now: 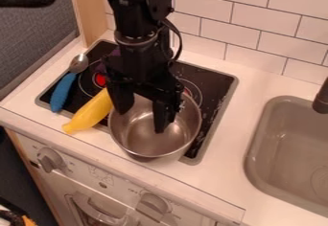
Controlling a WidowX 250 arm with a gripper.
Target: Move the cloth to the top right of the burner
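So in the camera view there's one gripper (143, 119), hanging over one pot (150, 146), with its two fingers spread wide and bare pot metal showing between them. Also one spoon with a blue handle (62, 92), one yellow thing (89, 114), one stove (216, 84) with a couple of red spots, one sink (288, 158), one tap (322, 98) and two big knobs (48, 160) on the front panel. As for the cloth, all I've got is one purple scrap (115, 52) peeking out beside the arm near the back left of the stove; might be it, can't swear to it. The arm covers most of that spot, plus the upper end of the yellow thing and part of the pot's back rim. Tap and sink both get cut off at the right edge. Container-wise, one finger sits across the pot's opening, but I honestly can't tell if the tip dips inside or just hovers above. The sink has a faint round drain, partly out of frame.
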